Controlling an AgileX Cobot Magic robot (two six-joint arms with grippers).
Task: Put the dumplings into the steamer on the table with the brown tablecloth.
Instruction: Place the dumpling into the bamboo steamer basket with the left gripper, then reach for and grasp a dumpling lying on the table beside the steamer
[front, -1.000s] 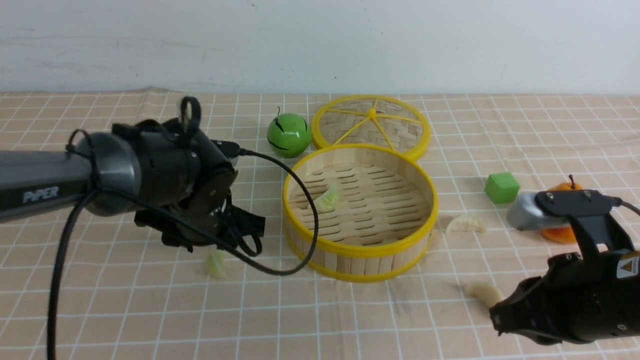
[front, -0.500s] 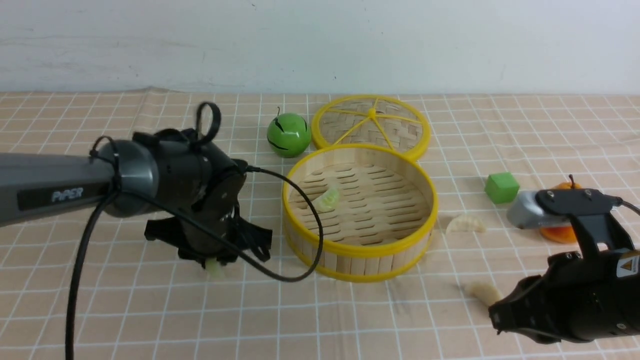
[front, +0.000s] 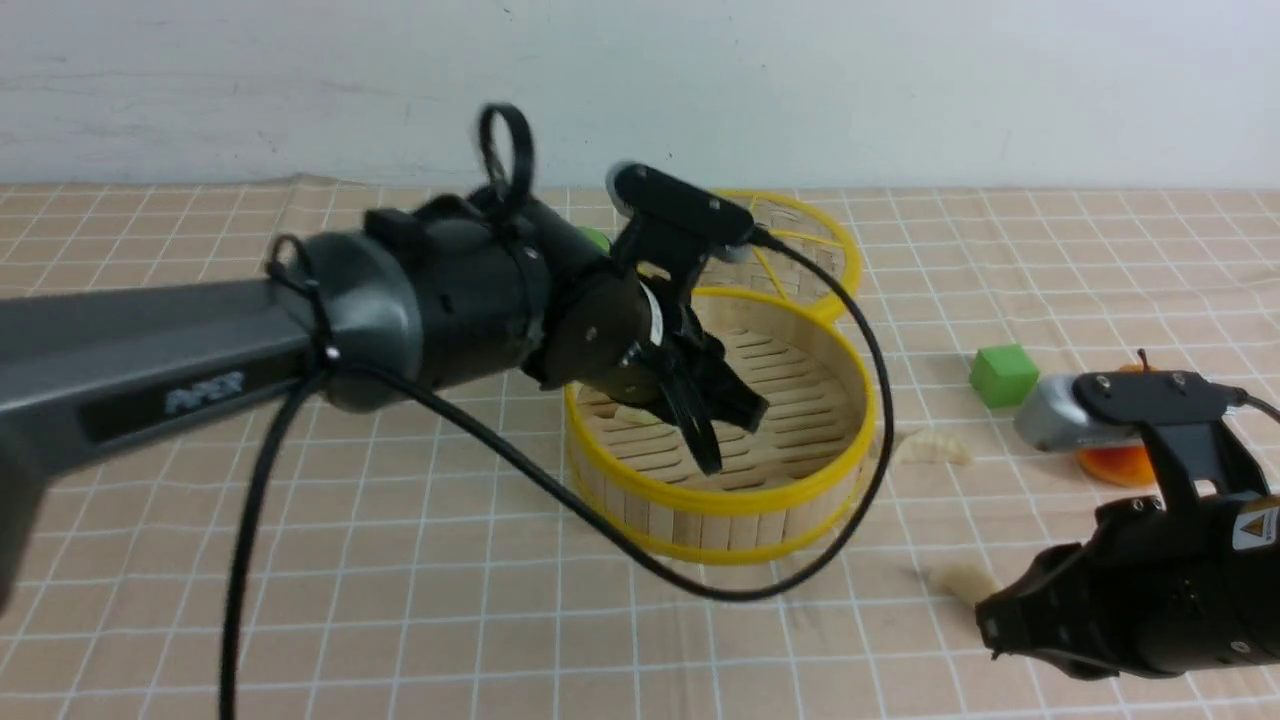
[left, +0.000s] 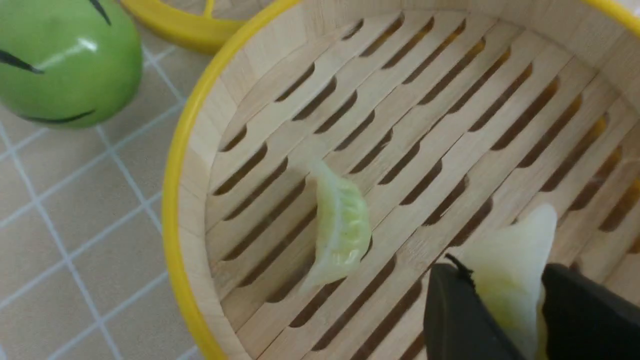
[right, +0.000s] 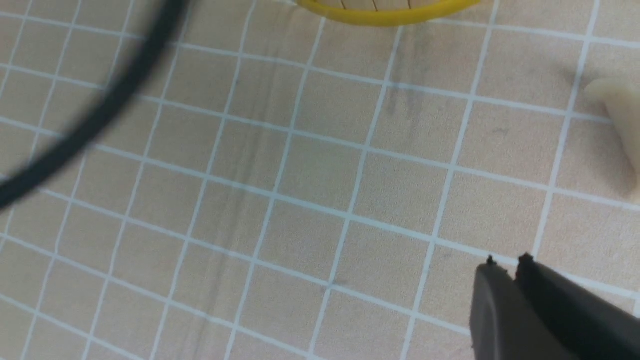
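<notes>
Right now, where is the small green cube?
In the front view, the small green cube sits on the robot's right, between the round bamboo steamer and the orange toy fruit.

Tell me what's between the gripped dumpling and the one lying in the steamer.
Only bare steamer slats separate gripped dumpling from lying dumpling; left wrist view shows it.

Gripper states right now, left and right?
Left gripper: closed on a green dumpling, above the steamer.
Right gripper: closed, empty.

Robot lab, bare white wall, gridded tablecloth
</notes>
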